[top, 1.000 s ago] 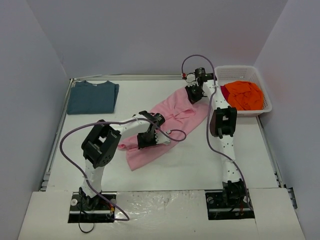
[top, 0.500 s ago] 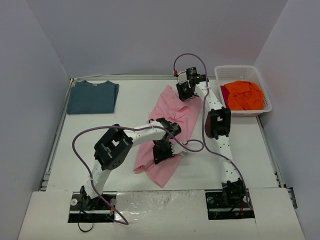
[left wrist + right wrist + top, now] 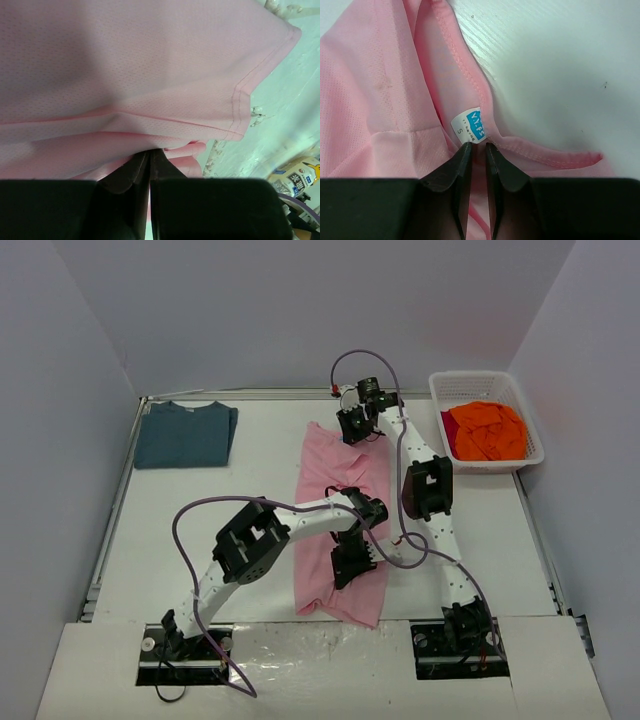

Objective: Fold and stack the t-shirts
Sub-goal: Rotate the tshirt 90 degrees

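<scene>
The light pink t-shirt (image 3: 335, 490) lies stretched lengthways down the middle of the table, from the far centre to the near edge. My left gripper (image 3: 350, 562) is shut on its near end; in the left wrist view the jaws (image 3: 150, 152) pinch a pink fold below a hemmed edge (image 3: 237, 100). My right gripper (image 3: 352, 427) is shut on the far end, at the collar by the white size label (image 3: 469, 125). A folded dark teal-blue t-shirt (image 3: 185, 434) lies at the far left. An orange t-shirt (image 3: 487, 430) is bunched in the basket.
The white mesh basket (image 3: 470, 383) stands at the far right and also holds a dark red cloth (image 3: 450, 426). A metal rail (image 3: 120, 490) runs along the table's left edge. Both arms' cables loop over the middle of the table.
Both grippers have swung the pink shirt from a diagonal lie to a near-to-far line. The left gripper moved right and nearer; the right gripper moved left along the far side.
</scene>
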